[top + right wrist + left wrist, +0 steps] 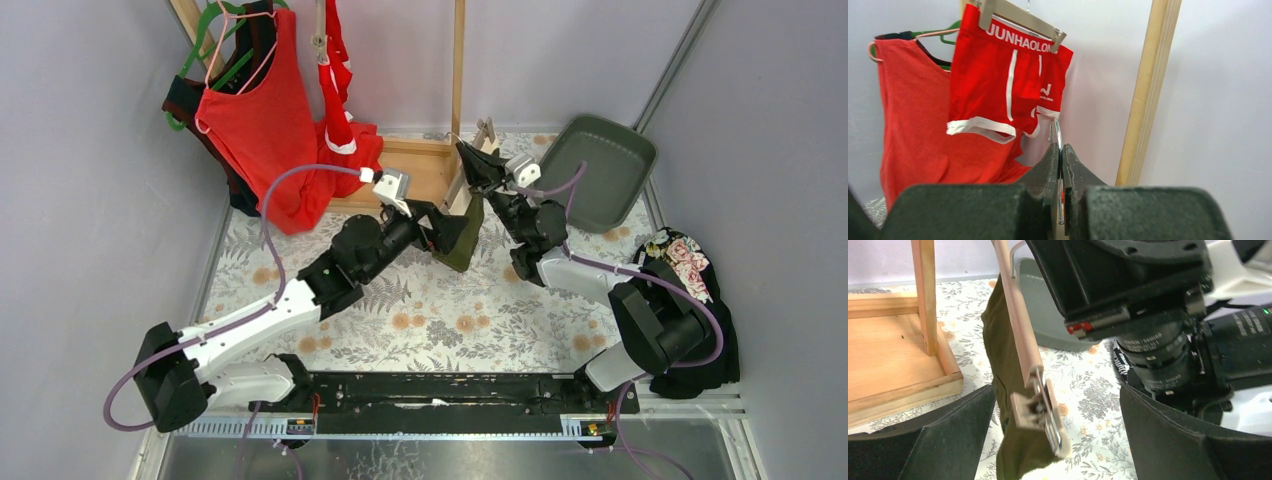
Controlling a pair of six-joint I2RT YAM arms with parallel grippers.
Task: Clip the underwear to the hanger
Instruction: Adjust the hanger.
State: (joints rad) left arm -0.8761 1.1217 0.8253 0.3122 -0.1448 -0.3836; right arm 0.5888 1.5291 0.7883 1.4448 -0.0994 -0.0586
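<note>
Though unclear overhead, hook (1060, 137) in right gripper (1061, 150).

Briefs (998, 340) against hanger (1018, 315); tray (600, 165) right of both.

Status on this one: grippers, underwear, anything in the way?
Open left gripper straddles the clip. Shut right gripper holds the hanger hook. Olive briefs hang along the hanger; red briefs already clipped up. Nothing seen blocking.

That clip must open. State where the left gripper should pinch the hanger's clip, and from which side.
Grip the clip across its flat faces, advancing straight ahead: it hangs edge-on between the open fingers of the left gripper, low on the hanger, so they should close squarely.
</note>
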